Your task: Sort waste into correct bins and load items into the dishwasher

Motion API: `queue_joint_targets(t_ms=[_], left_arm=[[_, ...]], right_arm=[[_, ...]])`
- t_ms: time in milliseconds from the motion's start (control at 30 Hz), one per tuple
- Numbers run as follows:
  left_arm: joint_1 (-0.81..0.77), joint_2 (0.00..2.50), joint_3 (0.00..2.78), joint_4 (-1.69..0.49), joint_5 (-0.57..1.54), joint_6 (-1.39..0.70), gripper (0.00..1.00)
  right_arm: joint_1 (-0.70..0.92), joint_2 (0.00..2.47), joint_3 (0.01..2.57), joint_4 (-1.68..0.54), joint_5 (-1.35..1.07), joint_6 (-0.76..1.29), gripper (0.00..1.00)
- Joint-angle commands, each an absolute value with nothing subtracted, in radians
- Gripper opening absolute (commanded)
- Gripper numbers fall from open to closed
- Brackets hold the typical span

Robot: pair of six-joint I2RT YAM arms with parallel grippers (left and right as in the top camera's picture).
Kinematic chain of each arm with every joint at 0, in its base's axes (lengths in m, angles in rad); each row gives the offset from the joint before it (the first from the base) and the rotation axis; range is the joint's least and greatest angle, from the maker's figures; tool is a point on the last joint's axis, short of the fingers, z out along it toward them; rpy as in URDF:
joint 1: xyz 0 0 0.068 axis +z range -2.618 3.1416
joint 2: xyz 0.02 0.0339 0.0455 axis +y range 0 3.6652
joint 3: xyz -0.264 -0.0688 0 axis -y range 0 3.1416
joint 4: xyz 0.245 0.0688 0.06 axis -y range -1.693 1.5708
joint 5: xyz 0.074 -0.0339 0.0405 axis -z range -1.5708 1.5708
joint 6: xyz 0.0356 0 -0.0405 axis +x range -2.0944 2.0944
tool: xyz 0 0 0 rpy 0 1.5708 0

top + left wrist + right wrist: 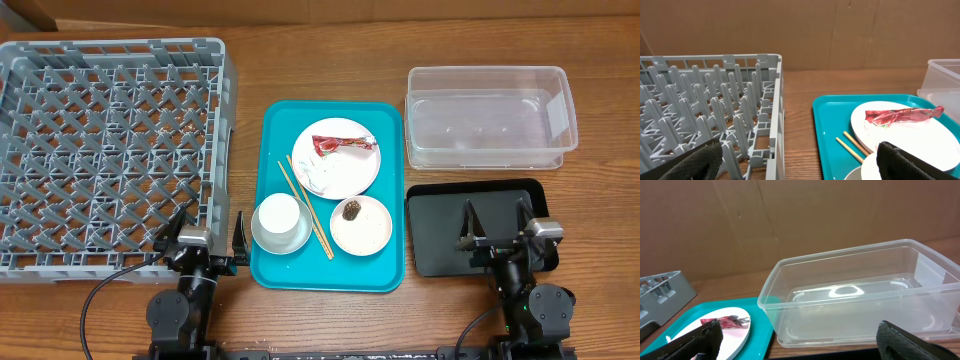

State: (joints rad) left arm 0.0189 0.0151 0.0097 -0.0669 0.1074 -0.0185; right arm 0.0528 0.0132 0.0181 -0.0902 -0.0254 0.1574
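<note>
On a teal tray [380,270] a large white plate [345,170] carries the red-and-white wrapper [343,144] and a crumpled clear wrapper. Two chopsticks [307,205] lie beside a white cup [279,215] standing in the grey bowl [268,240]. A dark brown lump [351,210] sits on the small plate [368,230]. The grey dish rack [225,120] stands at left. At right are the clear tub [490,117] and the black tray [435,240]. My left gripper [205,232] is open between rack and teal tray. Over the black tray, my right gripper [496,225] is open.
The left wrist view shows the rack wall [772,115], the wrapper [900,116] and the chopsticks [852,146]. The right wrist view shows the clear tub [860,290] close ahead and the wrapper [722,322]. Brown cardboard stands behind the wooden table.
</note>
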Motion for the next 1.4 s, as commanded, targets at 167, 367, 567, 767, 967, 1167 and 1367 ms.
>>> queue_joint_targets(t_ms=[167,367,567,767,967,1167,1367], left_arm=[[0.011,0.004,0.005,-0.069,0.101,0.004,1.0],[0.011,0.005,0.005,-0.069,0.101,0.004,1.0],[0.011,0.005,0.005,-0.069,0.101,0.004,1.0],[0.011,0.005,0.005,-0.069,0.101,0.004,1.0],[0.012,0.005,0.005,-0.051,0.045,-0.01,1.0],[0.012,0.006,0.017,-0.084,0.079,-0.147,1.0],[0.012,0.022,0.141,-0.234,0.078,-0.118,1.0]], right_arm=[[0.05,0.007,0.009,-0.084,-0.02,0.156,1.0],[0.05,0.007,0.009,-0.084,-0.02,0.156,1.0],[0.05,0.007,0.009,-0.084,-0.02,0.156,1.0],[0.05,0.007,0.009,-0.084,-0.027,0.157,1.0],[0.05,0.007,0.009,-0.049,-0.087,0.22,1.0],[0.05,0.009,0.078,-0.092,-0.107,0.266,1.0],[0.05,0.1,0.262,-0.226,-0.122,0.262,1.0]])
